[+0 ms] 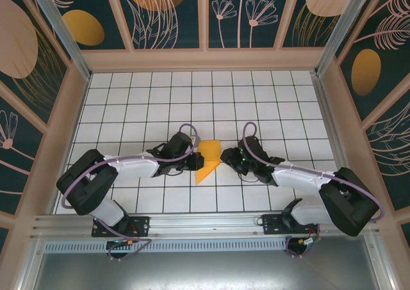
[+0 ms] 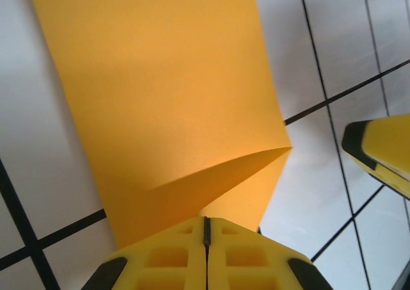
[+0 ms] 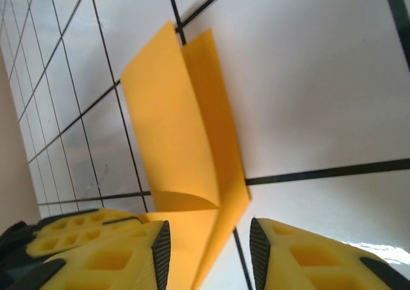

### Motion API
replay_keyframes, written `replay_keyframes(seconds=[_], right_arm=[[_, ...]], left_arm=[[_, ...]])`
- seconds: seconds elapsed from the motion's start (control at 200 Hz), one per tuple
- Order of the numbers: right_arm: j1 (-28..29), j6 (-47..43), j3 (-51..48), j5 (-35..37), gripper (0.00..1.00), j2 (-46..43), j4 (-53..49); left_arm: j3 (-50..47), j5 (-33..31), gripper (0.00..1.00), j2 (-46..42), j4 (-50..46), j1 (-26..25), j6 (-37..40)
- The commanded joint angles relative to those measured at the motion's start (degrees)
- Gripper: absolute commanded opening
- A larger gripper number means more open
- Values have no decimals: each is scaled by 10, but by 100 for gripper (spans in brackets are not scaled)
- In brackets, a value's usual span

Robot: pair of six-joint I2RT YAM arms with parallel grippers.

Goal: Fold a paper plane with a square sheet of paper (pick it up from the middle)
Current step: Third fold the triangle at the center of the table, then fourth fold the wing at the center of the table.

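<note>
L fingers [image 2: 179,258] pinch paper [image 2: 173,79], R fingers [image 3: 307,258] open beside it.

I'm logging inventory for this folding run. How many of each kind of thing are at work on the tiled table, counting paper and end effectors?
Orange-yellow paper sheet: 1
End effectors: 2, the left end effector and the right end effector
Total: 3
</note>
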Motion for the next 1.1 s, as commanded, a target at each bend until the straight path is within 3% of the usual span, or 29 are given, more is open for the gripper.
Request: replay_keyframes(seconds=[0.0,0.61,0.871,1.091], right_arm=[[-5,-18,-13,-55,45,6,67],[-3,-72,45,-177,44,160,179],[-3,-124,61,-171,34,190,142],[-5,-131,73,-171,23,193,143]], left_arm=[[12,-18,5,11,-8,-1,5],[13,-22,5,11,-15,-1,7],[10,-25,7,-8,-20,-1,7],[-19,-29,15,-70,-17,-1,0]])
